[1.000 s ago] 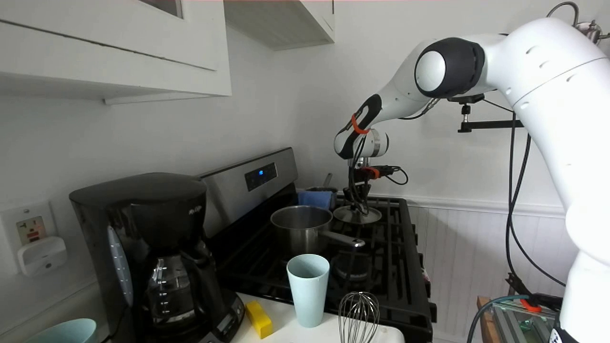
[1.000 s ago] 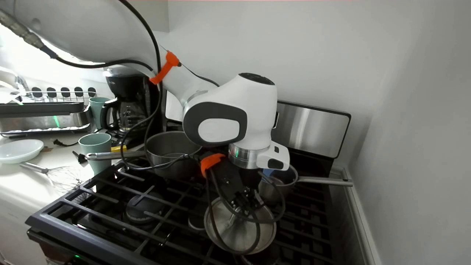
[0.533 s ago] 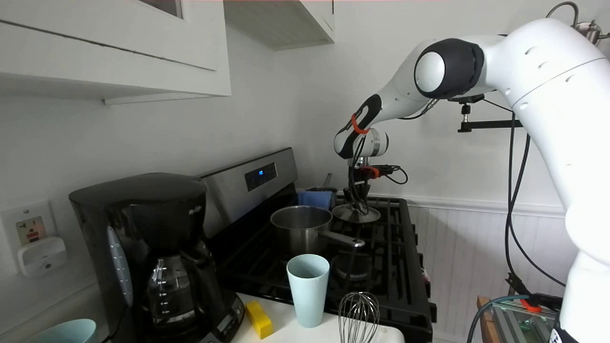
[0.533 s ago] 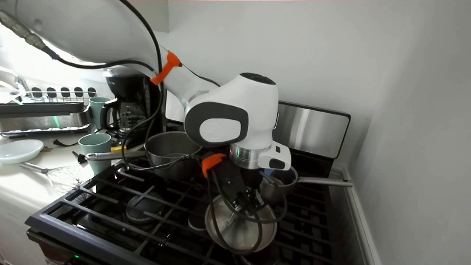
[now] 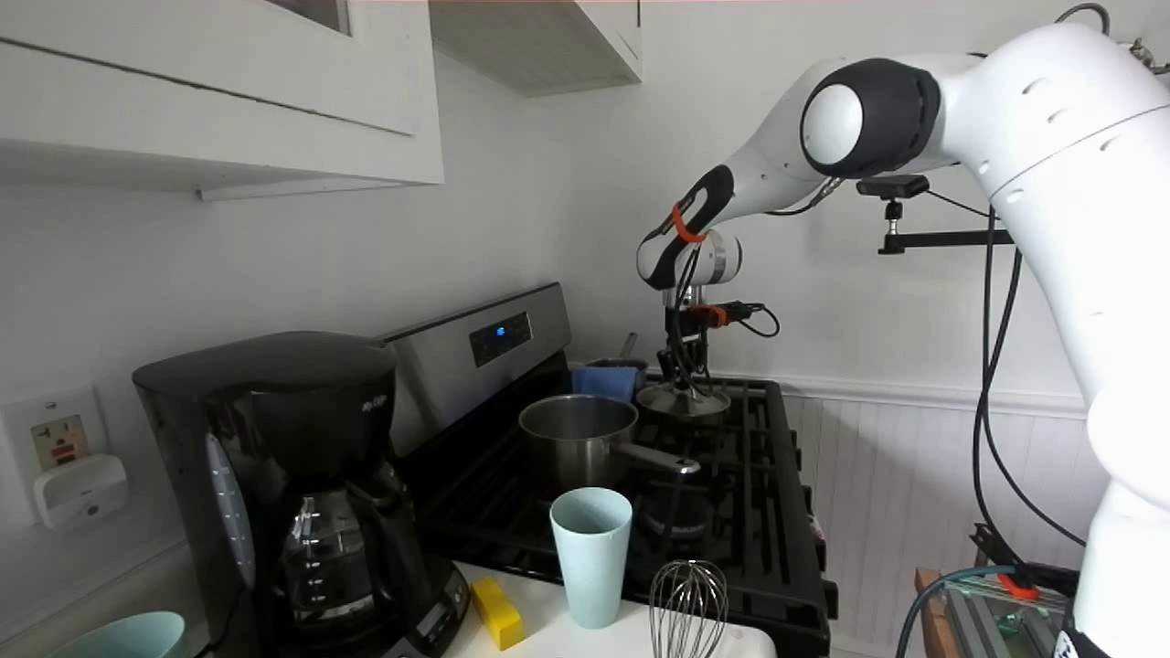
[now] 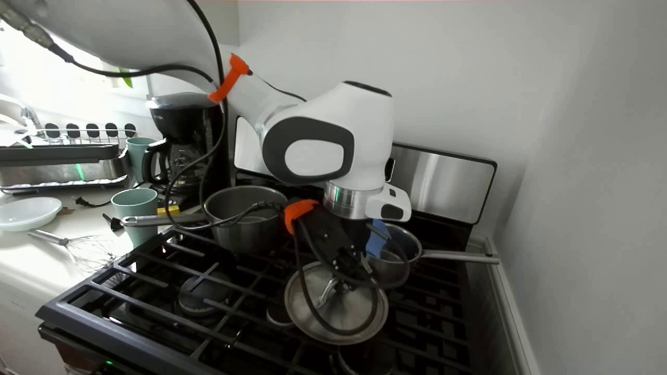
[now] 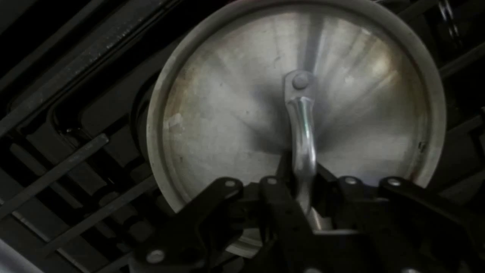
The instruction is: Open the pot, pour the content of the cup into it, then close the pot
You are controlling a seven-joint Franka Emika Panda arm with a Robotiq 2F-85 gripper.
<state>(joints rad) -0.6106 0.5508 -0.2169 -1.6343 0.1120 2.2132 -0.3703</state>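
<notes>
The silver steel pot stands uncovered on the stove beside the cup, its long handle sticking out; it also shows in an exterior view. The pale blue-white cup stands upright on the counter in front of the stove, also visible in an exterior view; its content cannot be seen. A round steel lid hangs just over the grates at the far side of the stove, also in both exterior views. My gripper is shut on the lid's arched handle, with a finger on each side.
A second steel pan with a blue item sits at the back of the stove. A black coffee maker, yellow block, whisk and white bowl are on the counter. A cable loop hangs around the wrist.
The arm and gripper have risen a little in the last half second. The lid has moved slightly upward with the gripper and its tilt has changed. The pot and cup have not moved.
</notes>
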